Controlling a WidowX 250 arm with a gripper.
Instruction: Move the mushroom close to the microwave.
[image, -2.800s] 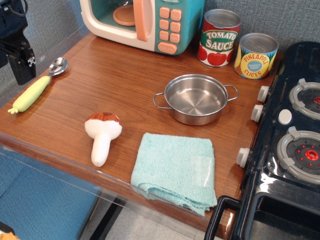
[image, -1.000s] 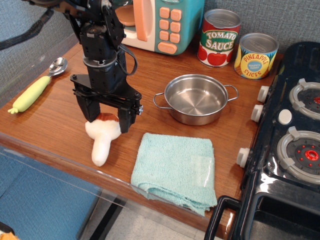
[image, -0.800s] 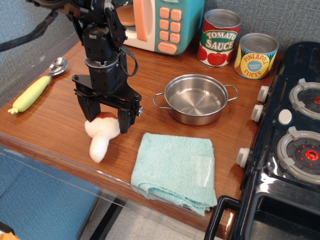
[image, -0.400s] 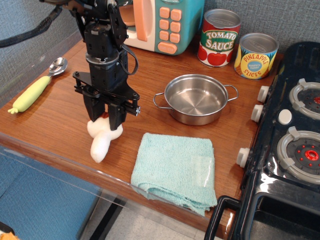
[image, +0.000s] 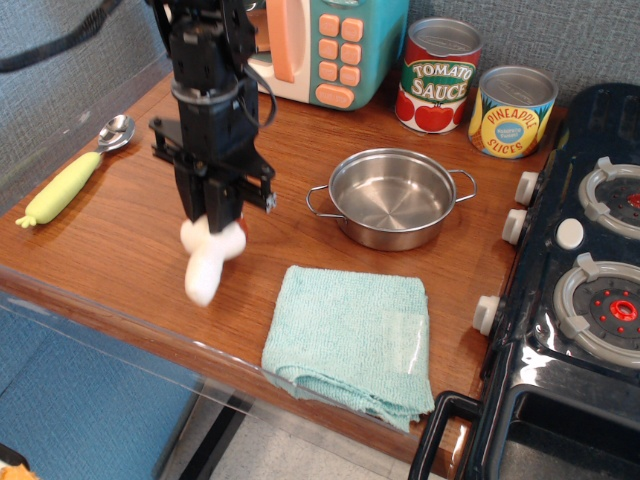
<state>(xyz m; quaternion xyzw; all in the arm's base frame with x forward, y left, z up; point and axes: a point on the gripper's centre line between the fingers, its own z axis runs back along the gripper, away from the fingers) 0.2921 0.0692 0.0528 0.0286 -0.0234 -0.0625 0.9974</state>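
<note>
The mushroom (image: 206, 262) hangs from my gripper (image: 212, 222), which is shut on its cap; the white stem points down and left, lifted a little above the wooden table near its front left. The brown top is mostly hidden between the fingers. The microwave (image: 330, 45), cream with a teal panel and peach-orange buttons and handle, stands at the back of the table, well behind the gripper.
A yellow-green-handled spoon (image: 70, 176) lies at the left. A steel pot (image: 391, 198) sits mid-table, a teal cloth (image: 350, 338) at the front, tomato sauce (image: 438, 76) and pineapple (image: 512, 112) cans at the back, a toy stove (image: 590, 280) at the right.
The gripper came down over the mushroom's cap, closed on it, and has now lifted it slightly off the table, moving up and back.
</note>
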